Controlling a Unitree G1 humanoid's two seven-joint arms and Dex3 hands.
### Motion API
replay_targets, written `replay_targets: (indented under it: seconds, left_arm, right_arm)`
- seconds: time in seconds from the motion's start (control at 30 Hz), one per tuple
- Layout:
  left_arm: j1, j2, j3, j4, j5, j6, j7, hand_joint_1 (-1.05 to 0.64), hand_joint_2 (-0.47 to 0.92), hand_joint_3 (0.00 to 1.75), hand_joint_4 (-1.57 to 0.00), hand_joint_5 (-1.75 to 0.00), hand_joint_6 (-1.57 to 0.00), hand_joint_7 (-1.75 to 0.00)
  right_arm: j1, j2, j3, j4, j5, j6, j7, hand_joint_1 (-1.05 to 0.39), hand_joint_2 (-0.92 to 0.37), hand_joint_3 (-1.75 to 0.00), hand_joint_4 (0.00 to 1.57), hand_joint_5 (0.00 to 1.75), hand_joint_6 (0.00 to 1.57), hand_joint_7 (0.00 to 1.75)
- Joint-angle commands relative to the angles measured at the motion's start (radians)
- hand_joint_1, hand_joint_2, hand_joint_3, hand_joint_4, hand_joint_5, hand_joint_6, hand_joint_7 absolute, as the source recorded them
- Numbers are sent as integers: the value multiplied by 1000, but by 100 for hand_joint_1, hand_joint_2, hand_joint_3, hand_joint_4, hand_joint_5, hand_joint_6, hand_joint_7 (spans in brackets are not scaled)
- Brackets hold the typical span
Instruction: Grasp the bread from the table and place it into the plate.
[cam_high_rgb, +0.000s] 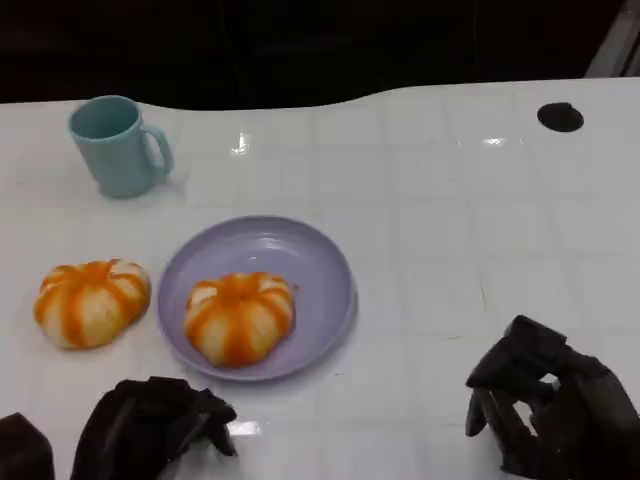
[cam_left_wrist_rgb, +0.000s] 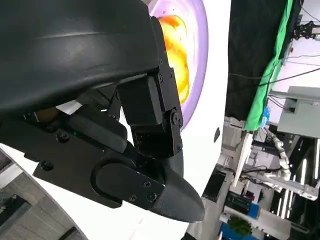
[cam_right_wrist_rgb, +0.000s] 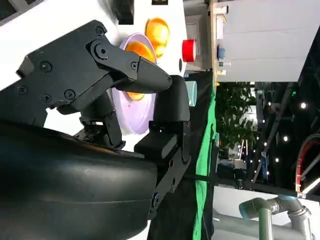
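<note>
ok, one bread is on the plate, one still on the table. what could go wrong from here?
1. The second bread lies close beside the plate; the left hand reaching for it could nudge the rim.
2. The bread on the plate fills the near-left part, so placing another may knock it or land on the edge.
3. The mug stands behind, within a wide swing.

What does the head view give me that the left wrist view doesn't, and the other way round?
Head view alone: the light blue mug, a second orange-striped bread roll on the white table, and the right hand. Left wrist view alone: green cloth and equipment beyond the table. Both: the lilac plate, the orange-striped bread roll on it, and the left hand.
</note>
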Motion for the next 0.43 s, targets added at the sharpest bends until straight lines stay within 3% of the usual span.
replay_targets:
  seconds: [0.03, 0.43]
  left_arm:
    - [6, 22, 12, 3, -7, 5, -12, -103, 79, 0, -77, -165, -157, -14]
    - [-3, 28, 17, 31, -5, -18, -24, -102, 80, 1, -77, -165, -157, -15]
  right_arm:
    - [0, 9, -8, 23, -7, -32, 3, -40, -58, -99, 76, 175, 61, 163]
    - [-15, 16, -21, 60, -20, -80, 10, -40, -60, -94, 78, 175, 66, 158]
